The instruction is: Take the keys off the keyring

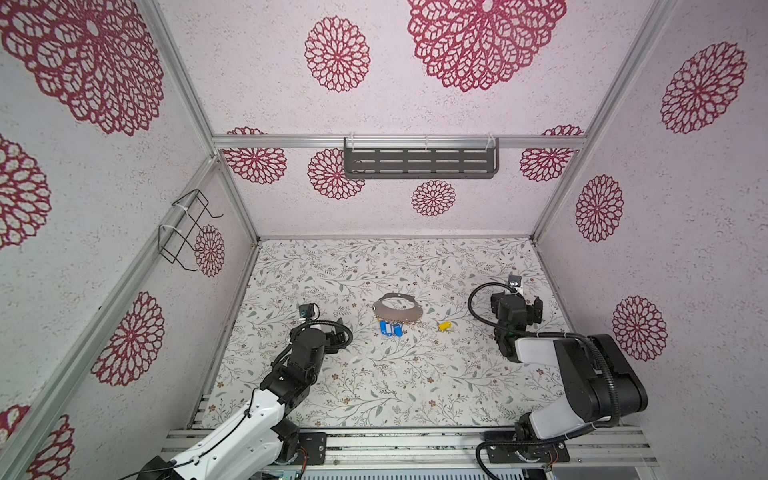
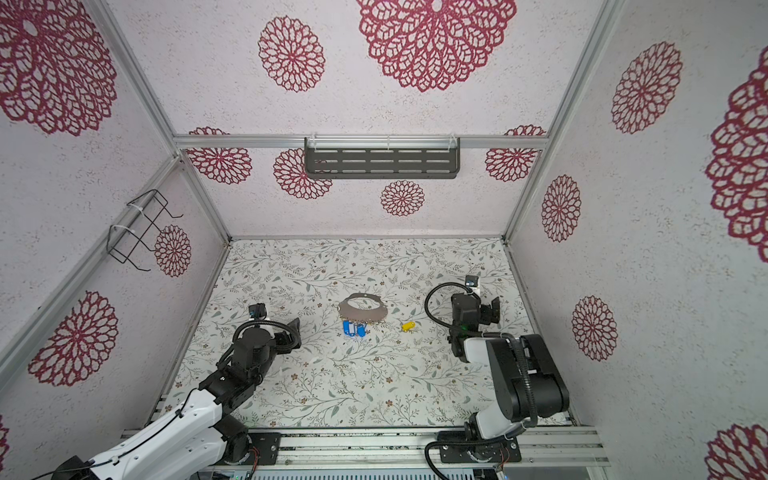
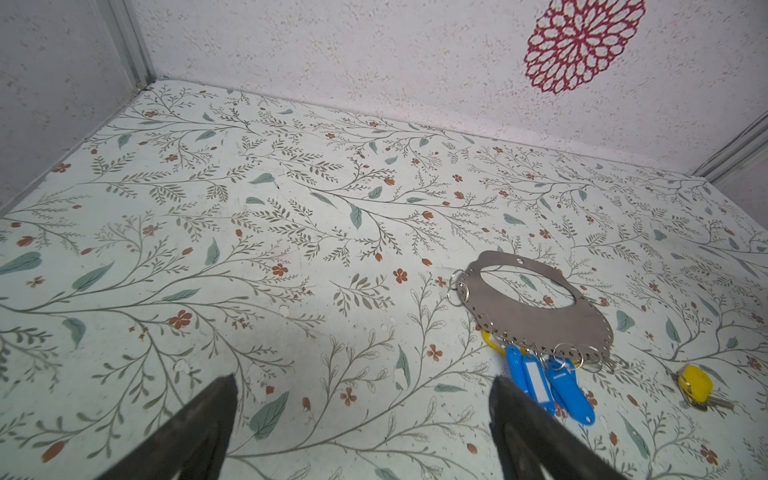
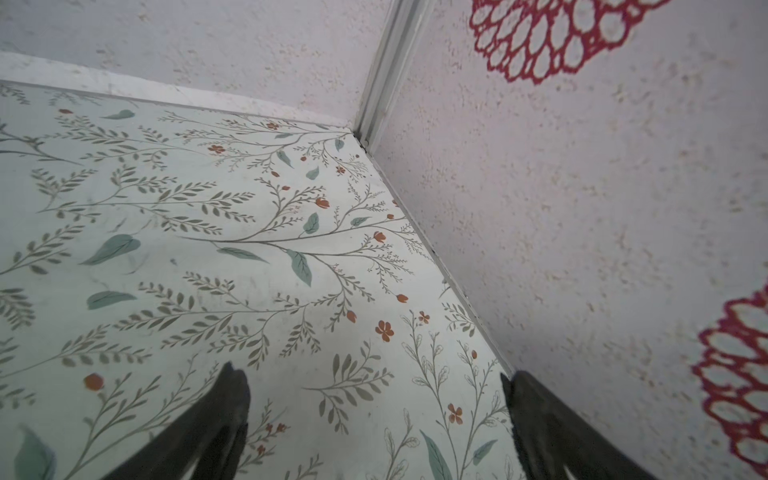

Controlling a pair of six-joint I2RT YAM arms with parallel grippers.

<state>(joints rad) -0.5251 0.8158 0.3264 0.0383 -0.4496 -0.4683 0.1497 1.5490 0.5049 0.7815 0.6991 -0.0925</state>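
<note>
The keyring [image 1: 397, 308] [image 2: 363, 309] [image 3: 536, 328] is a flat grey metal crescent lying mid-table in both top views. Blue keys [image 1: 392, 329] [image 2: 355, 328] [image 3: 534, 380] hang from the small rings on its near edge, and a yellow key [image 3: 489, 338] peeks out beneath it. Another yellow key [image 1: 444, 326] [image 2: 408, 326] [image 3: 695, 384] lies loose to the keyring's right. My left gripper [image 1: 340, 334] [image 3: 363, 384] is open and empty, left of the blue keys. My right gripper [image 1: 517, 304] [image 4: 372, 374] is open and empty near the right wall, away from the keys.
The floral table [image 1: 374, 386] is walled on three sides. The right wall [image 4: 582, 249] stands close to the right gripper. A grey slotted shelf [image 1: 419, 160] hangs on the back wall and a black wire rack [image 1: 187, 230] on the left wall.
</note>
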